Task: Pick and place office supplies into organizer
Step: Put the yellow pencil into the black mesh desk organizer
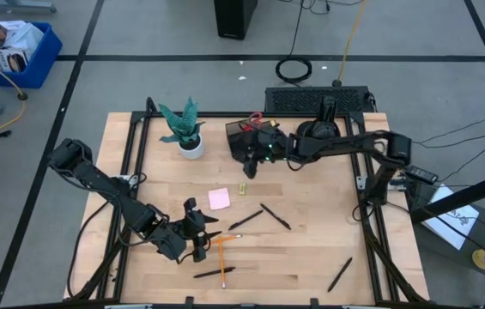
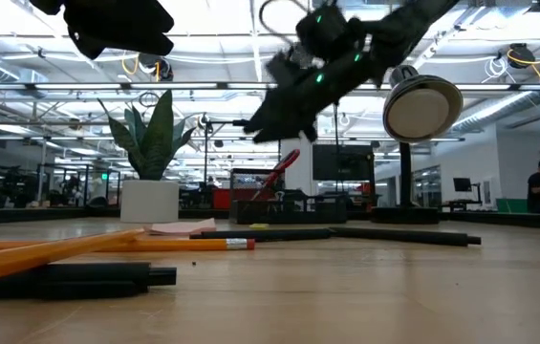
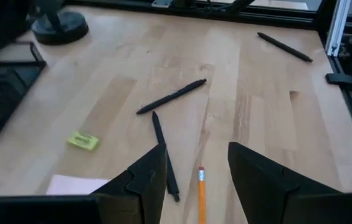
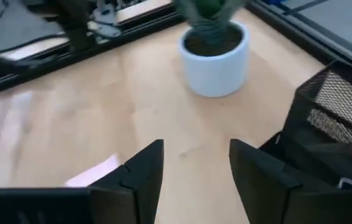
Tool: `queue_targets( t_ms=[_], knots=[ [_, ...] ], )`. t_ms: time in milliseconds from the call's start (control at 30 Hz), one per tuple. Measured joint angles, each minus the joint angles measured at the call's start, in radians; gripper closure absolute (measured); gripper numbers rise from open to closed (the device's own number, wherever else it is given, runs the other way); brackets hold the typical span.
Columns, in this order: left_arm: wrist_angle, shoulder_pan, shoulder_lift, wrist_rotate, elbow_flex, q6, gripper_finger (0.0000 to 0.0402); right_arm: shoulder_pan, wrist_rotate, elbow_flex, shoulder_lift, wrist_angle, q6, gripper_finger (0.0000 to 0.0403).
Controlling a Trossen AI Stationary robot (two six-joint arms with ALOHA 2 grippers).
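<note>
The dark organizer (image 1: pixel 244 137) stands at the table's far middle, red-handled scissors (image 2: pixel 284 167) sticking up out of it. My right gripper (image 4: pixel 195 149) hovers open just on its near side, holding nothing. On the wood lie a pink sticky-note pad (image 1: pixel 219 199), a tiny yellow piece (image 3: pixel 83 141), several black pens (image 3: pixel 172 96) and two orange pencils (image 3: pixel 200 193). My left gripper (image 3: pixel 194 152) hangs open above the pencils near the front left, clear of the table.
A teal plant in a white pot (image 4: pixel 216 56) stands left of the organizer. A black round-based object (image 1: pixel 328 120) sits at the far right. One pen (image 1: pixel 340 275) lies alone near the front right corner. Black frame rails (image 1: pixel 130 163) border the table.
</note>
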Motion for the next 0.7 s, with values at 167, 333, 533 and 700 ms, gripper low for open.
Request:
queue_targets(
  t_ms=[167, 333, 533, 700],
  knots=[
    [-0.026, 0.005, 0.000, 0.116, 0.000, -0.029, 0.0224, 0.125, -0.004, -0.056, -0.117, -0.068, -0.047, 0.0237],
    [-0.066, 0.004, 0.000, 0.215, 0.000, 0.077, 0.0224, 0.265, -0.003, -0.160, -0.226, -0.052, -0.087, 0.0237],
    [-0.065, 0.014, 0.000, 0.203, 0.000, 0.079, 0.0224, 0.412, -0.001, -0.350, -0.298, 0.141, -0.033, 0.0238],
    [-0.035, 0.066, 0.000, 0.143, 0.000, -0.296, 0.0224, 0.466, 0.001, -0.497, -0.321, 0.371, 0.010, 0.0238]
  ],
)
